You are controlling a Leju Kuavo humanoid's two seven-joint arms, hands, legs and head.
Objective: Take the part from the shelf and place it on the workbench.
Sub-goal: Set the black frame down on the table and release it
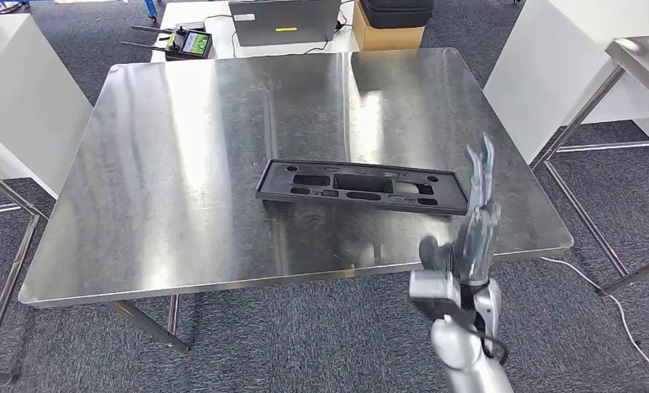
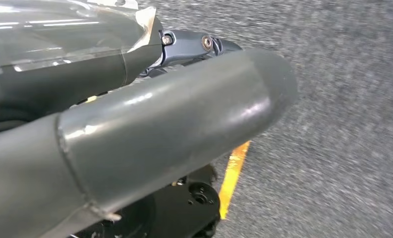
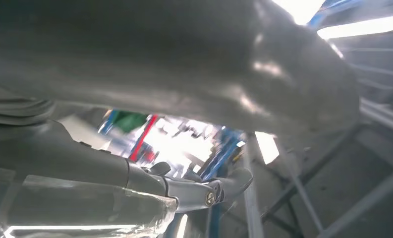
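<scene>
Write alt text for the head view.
A long black plastic part with cut-out slots lies flat on a steel workbench. The robot's right hand is raised beside it, fingers extended and holding nothing. A laptop sits on a white table behind.

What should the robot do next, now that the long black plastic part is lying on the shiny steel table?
Probably just draw the right hand back and lower it. The long black plastic part already lies flat on the steel workbench, and that hand is raised beside its end with fingers straight, holding nothing, so the placing looks finished.
</scene>
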